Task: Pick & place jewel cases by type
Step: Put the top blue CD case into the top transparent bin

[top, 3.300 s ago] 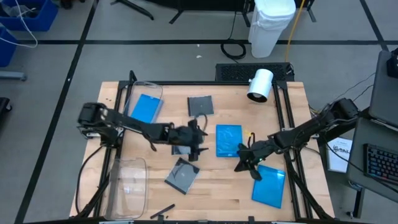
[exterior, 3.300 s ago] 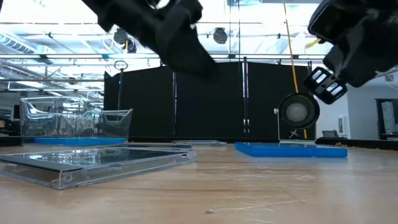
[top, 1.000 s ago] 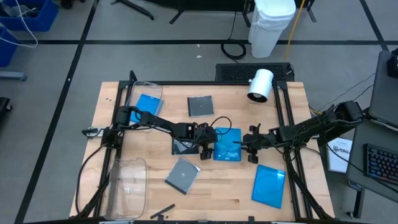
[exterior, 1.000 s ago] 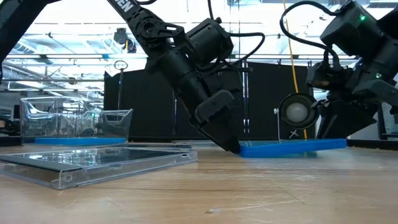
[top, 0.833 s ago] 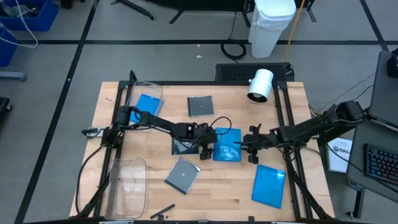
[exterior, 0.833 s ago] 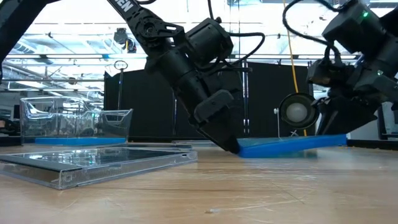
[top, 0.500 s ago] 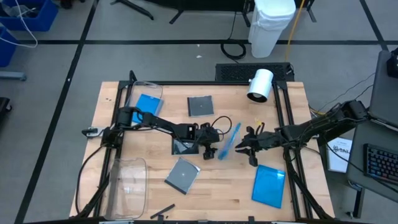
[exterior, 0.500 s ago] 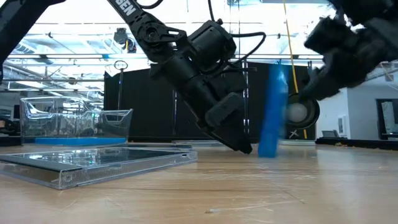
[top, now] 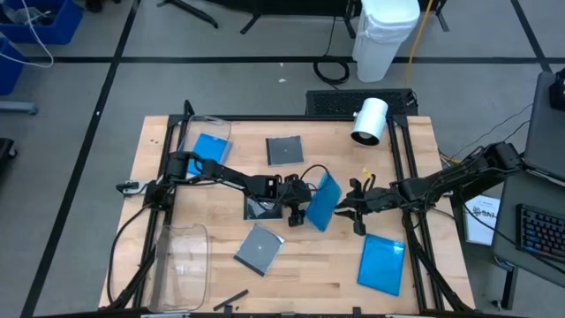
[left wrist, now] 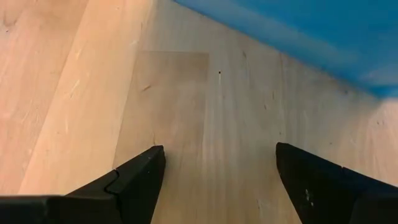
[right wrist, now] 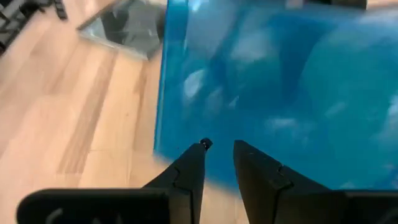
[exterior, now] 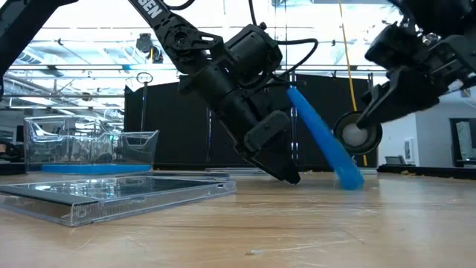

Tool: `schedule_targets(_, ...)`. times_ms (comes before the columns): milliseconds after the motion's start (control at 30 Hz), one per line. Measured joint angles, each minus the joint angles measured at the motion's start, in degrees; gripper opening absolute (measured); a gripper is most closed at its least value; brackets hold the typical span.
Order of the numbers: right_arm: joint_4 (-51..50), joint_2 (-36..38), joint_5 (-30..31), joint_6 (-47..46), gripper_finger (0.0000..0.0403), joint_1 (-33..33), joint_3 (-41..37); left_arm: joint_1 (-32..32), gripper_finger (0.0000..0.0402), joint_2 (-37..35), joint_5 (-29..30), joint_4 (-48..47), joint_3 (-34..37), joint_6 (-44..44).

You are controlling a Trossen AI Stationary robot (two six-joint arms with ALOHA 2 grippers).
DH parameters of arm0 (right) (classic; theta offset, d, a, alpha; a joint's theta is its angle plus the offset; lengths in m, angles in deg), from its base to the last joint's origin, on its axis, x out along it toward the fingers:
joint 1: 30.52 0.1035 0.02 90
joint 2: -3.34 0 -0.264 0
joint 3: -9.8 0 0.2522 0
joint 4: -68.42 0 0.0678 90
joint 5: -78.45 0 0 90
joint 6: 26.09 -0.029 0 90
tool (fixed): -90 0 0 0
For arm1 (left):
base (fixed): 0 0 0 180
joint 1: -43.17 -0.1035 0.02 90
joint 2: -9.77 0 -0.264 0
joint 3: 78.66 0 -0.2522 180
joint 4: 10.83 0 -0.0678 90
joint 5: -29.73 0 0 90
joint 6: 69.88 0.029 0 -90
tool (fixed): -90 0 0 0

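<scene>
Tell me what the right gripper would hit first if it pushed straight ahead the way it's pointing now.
Most likely the tilted blue jewel case, which fills the right gripper's wrist view just past its fingertips. In the high view the case stands between both grippers, with the left gripper beyond it. Depth is uncertain.

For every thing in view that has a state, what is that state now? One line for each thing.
Tilted blue case: propped on one edge, leaning, not flat.
Left gripper: open, low at the table beside that case.
Right gripper: narrowly open, behind that case.
Blue case: flat on the table.
Blue case in bin: flat.
Grey case: flat, closed.
</scene>
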Motion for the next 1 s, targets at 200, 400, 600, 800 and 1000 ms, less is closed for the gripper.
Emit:
schedule_targets(200, 7.7, 0.8, 0.1, 8.6, 0.0071, 0.0, 0.0, 0.0, 0.0308, 0.0, -0.1, 0.0, 0.0, 0.1)
schedule_targets(400, 4.4, 0.8, 0.1, 10.1, 0.0058, 0.0, 0.0, 0.0, 0.0308, 0.0, 0.0, -0.1, 0.0, -0.5)
schedule_targets(600, -13.3, 0.8, 1.7, 3.0, 0.0048, 0.0, 0.0, 0.1, 0.0308, 0.0, 0.0, -0.1, 0.0, -0.8)
schedule_targets(800, -28.0, 0.8, 7.5, -4.1, 0.0043, 0.0, -0.2, 0.3, 0.0308, 0.0, 0.2, 0.7, 0.1, -2.4)
schedule_targets(1000, -25.6, -0.4, 7.4, -4.3, 0.0044, -0.1, -0.2, 0.4, 0.0308, 0.0, 0.2, 1.0, 0.1, -2.6)
